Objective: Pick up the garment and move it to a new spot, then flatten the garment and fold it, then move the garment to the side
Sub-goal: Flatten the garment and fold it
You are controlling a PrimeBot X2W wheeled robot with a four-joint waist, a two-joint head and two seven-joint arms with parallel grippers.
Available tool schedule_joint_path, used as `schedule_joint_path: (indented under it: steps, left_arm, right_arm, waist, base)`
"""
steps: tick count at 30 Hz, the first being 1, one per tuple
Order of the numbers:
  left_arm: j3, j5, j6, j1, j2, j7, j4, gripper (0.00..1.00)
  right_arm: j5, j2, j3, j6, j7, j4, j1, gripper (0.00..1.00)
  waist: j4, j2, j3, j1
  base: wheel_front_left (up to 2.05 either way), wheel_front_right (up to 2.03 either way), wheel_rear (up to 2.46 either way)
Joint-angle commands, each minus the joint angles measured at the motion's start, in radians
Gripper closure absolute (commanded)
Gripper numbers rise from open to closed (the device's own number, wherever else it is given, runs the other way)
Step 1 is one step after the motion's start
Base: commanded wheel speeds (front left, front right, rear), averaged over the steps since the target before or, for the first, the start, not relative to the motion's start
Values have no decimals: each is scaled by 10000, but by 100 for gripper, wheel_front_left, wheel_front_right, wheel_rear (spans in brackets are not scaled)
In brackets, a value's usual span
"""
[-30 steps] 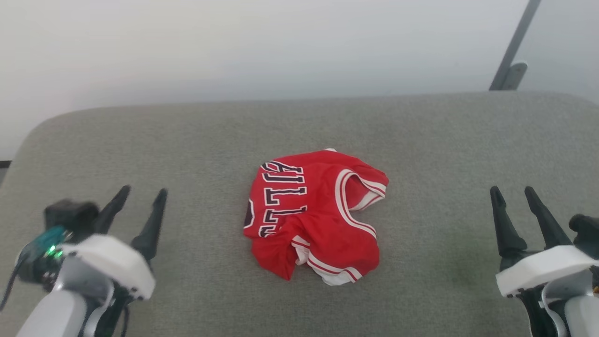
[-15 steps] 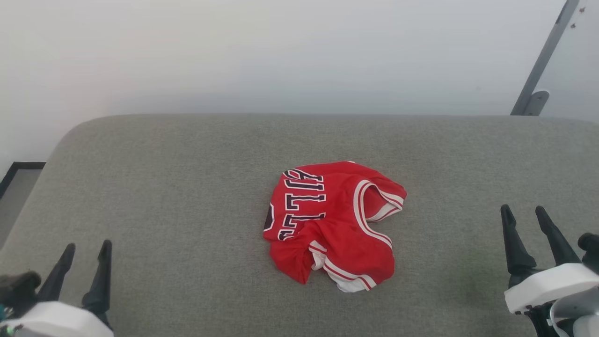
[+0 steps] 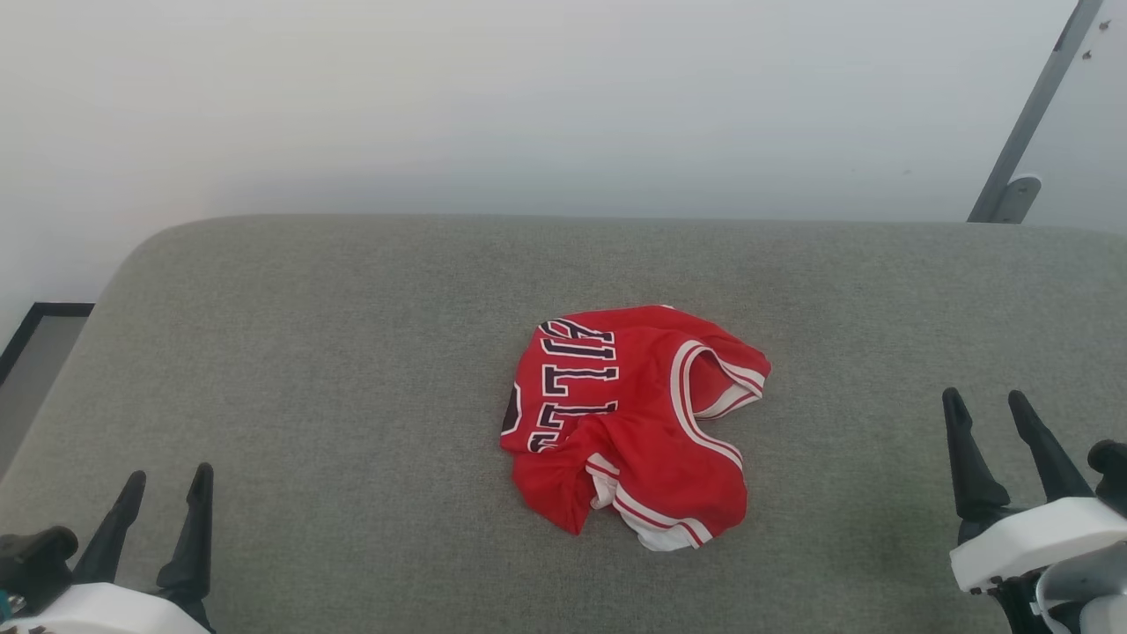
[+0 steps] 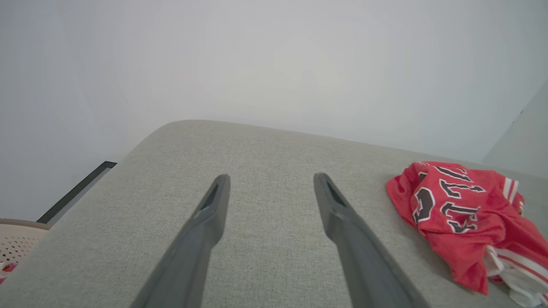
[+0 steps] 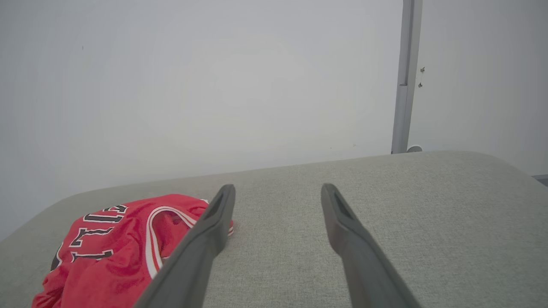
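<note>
The garment (image 3: pixel 629 423) lay in a crumpled heap on the cushion (image 3: pixel 352 352), about midway between near and far and a little right of the middle. It was thin red jersey cloth with a slight sheen, bunched into soft folds. Dark block letters outlined in white ran sideways along its left part. A curved opening on its right side was banded in white and red stripes. At its near edge a white piece with red striped trim poked out.

The cushion was a broad padded top covered in coarse grey woven fabric, with rounded far corners and a soft rolled far edge. Beyond it stood a plain, pale, matte wall (image 3: pixel 528 106). A slim grey metal post (image 3: pixel 1030 123) rose at the far right, and a dark skirting strip (image 3: pixel 35 326) ran low at the far left. A pale perforated basket (image 4: pixel 17 244) showed off the cushion's left end.

The left gripper (image 3: pixel 170 473) sat at the near left and the right gripper (image 3: pixel 983 395) at the near right. Each had long, dark, tapered fingers spread wide with nothing between them, over bare fabric and well apart from the garment.
</note>
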Motion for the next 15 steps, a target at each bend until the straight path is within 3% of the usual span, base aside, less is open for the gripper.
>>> schedule_joint_path:
  steps: [1, 15]
  left_arm:
    - [-3, -22, -44, -55, -37, -42, 28, 0]
    - [-107, -125, 28, -235, -27, 120, -153, 0]
  right_arm:
    - [-67, 23, -5, -3, 3, -48, 112, 0]
    - [116, -34, 327, -3, 69, -3, 107, 0]
  waist:
    - [1, -1, 6, 0]
    - [105, -1, 47, 0]
  base:
    - [0, 0, 0]
    - [0, 0, 0]
